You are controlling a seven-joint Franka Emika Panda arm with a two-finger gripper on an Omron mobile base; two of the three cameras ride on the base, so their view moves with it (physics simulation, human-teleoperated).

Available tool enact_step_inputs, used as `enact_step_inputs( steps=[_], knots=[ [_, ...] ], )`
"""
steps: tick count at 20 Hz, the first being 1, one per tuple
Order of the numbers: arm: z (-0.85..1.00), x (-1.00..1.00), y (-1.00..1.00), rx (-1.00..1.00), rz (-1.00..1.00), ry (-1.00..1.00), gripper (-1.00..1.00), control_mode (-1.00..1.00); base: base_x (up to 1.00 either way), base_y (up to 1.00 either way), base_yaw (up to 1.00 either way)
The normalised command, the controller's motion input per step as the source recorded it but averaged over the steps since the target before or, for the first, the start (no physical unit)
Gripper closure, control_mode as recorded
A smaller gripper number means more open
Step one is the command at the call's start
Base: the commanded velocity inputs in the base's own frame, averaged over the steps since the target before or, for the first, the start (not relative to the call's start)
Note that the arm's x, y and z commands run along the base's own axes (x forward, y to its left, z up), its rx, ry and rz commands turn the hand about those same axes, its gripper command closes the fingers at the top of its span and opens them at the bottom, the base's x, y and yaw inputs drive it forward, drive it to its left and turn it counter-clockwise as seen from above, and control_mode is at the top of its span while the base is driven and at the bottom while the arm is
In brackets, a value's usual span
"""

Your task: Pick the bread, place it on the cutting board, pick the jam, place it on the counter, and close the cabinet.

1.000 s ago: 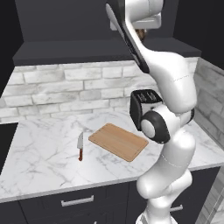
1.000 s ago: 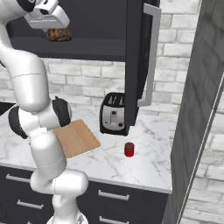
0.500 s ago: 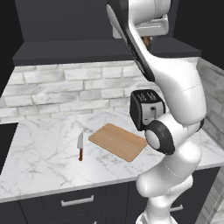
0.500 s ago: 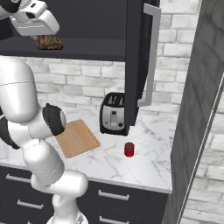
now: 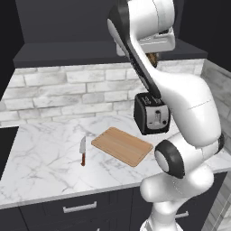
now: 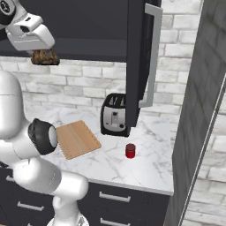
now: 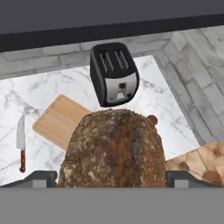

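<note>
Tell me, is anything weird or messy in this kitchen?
Nothing is spilled or broken. The cabinet door hangs wide open over the toaster, and the bread is up in the air in the gripper, not on the cutting board.

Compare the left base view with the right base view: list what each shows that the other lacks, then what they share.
Left base view alone: the red-handled knife lying on the counter left of the cutting board.

Right base view alone: the red jam standing on the counter in front of the toaster, and the open cabinet door with its silver handle.

Both: the bread held high in the gripper, the board, toaster and counter.
</note>
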Motion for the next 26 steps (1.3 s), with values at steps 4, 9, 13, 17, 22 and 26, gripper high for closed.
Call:
enact_step_inputs(
  steps=[4, 9, 13, 17, 22, 26],
  knots=[
    [-0.59, -0.14, 0.00, 0.00, 0.01, 0.00, 1.00, -1.00, 0.00, 0.00, 0.00],
    [-0.57, -0.13, 0.00, 0.00, 0.01, 0.00, 1.00, -1.00, 0.00, 0.00, 0.00],
    [-0.49, -0.08, 0.00, 0.00, 0.03, 0.00, 1.00, -1.00, 0.00, 0.00, 0.00],
    [-0.50, -0.02, 0.00, 0.00, 0.04, 0.00, 1.00, -1.00, 0.00, 0.00, 0.00],
    [-0.51, 0.00, 0.00, 0.00, 0.05, 0.00, 1.00, -1.00, 0.00, 0.00, 0.00],
    [-0.47, 0.01, 0.00, 0.00, 0.04, -0.01, 1.00, -1.00, 0.00, 0.00, 0.00]
  ],
)
